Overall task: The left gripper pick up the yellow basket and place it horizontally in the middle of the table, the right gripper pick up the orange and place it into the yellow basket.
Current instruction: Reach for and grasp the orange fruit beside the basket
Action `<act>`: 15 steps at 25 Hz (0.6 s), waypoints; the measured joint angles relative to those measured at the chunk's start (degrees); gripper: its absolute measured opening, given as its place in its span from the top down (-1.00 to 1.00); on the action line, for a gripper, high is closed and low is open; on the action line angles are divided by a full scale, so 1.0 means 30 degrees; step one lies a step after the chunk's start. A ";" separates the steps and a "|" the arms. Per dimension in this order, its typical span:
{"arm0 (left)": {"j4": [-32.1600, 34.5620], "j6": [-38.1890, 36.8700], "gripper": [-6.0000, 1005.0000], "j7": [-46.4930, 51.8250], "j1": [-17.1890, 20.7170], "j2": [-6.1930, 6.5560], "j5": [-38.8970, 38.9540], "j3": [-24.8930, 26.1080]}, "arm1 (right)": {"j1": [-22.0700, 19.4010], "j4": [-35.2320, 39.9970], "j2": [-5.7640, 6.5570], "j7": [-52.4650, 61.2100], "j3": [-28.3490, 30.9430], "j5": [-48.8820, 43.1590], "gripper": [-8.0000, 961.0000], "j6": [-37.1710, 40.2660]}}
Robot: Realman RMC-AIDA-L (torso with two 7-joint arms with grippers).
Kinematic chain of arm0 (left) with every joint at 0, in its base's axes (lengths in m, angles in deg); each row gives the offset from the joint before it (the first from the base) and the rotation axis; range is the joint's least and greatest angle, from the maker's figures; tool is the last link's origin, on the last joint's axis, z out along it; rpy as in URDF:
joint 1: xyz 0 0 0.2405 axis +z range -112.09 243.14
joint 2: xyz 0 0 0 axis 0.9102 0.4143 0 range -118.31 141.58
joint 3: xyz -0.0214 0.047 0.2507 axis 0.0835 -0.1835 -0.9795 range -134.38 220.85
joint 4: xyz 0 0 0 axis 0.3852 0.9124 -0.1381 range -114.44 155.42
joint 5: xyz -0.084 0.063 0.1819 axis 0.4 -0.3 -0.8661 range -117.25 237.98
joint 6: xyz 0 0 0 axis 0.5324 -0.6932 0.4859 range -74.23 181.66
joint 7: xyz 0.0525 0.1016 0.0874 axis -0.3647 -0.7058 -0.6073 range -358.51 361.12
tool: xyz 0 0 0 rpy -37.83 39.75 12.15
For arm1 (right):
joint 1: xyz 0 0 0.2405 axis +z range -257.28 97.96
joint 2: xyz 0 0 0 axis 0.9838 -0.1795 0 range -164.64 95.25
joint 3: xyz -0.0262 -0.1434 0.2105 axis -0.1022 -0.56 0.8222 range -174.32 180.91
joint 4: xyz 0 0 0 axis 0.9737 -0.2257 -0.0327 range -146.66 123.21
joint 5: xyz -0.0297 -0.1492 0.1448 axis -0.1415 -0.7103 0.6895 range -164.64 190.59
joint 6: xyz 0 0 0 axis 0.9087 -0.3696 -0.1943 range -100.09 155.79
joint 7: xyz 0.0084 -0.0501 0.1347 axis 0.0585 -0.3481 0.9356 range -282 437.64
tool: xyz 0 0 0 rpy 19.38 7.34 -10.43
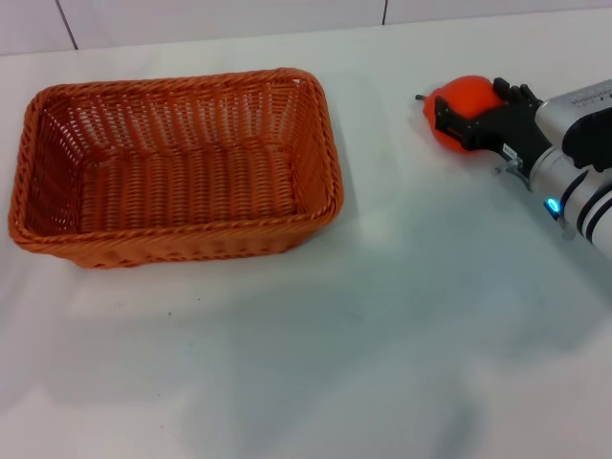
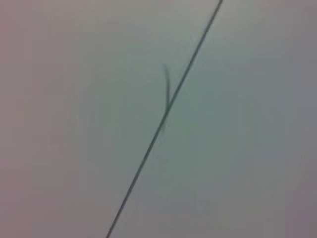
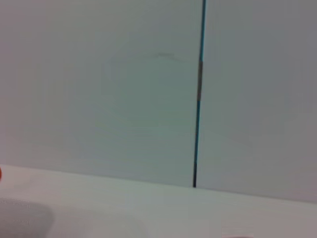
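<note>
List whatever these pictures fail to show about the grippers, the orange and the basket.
- Left gripper: in no view; the left wrist view shows only a pale surface with a dark seam.
- Right gripper: head view, fingers around the orange; whether it is lifted off the table cannot be told.
- Orange: its far-right side is hidden by the fingers.
- Yellow basket: its near inner wall is hidden by its own rim.
</note>
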 joint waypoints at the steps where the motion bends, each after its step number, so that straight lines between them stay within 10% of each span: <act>1: -0.0002 -0.0065 -0.79 -0.0054 0.0011 0.0000 0.0058 -0.0016 | 0.0001 0.0007 0.0002 0.0007 0.0018 0.0028 -0.81 -0.0179; 7: -0.0018 -0.0135 -0.79 -0.0107 0.0017 0.0013 0.0124 -0.0145 | -0.0002 0.0021 0.0003 0.0026 0.0001 0.0042 -0.80 -0.0472; 15: -0.0033 -0.0171 -0.79 -0.0131 0.0038 0.0030 0.0129 -0.0144 | -0.0113 0.0022 -0.0014 0.0107 -0.0007 0.0071 -0.28 -0.0275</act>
